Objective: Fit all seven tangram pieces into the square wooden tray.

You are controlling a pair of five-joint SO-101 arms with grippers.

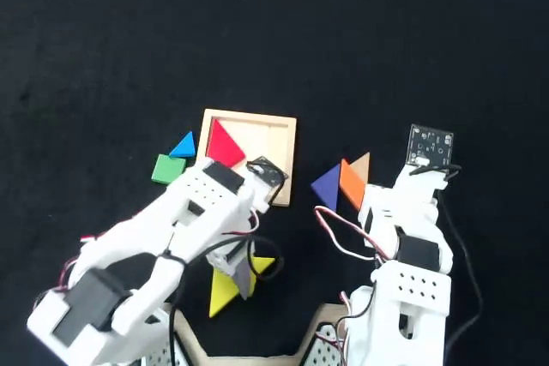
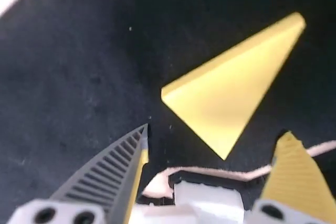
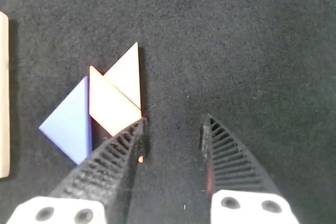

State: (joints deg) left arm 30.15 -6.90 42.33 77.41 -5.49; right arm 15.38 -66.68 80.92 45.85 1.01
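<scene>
Yellow triangle point(image 2: 236, 87) on matte black cloth point(image 2: 79, 66)

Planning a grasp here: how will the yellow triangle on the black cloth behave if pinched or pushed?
The yellow triangle looks like a stiff, thin block with crisp edges, so it probably won't bend. Lying flat on the black cloth, it shouldn't roll or tip, though its low sides offer little to pinch. Pushed, it would likely slide and turn.
</scene>
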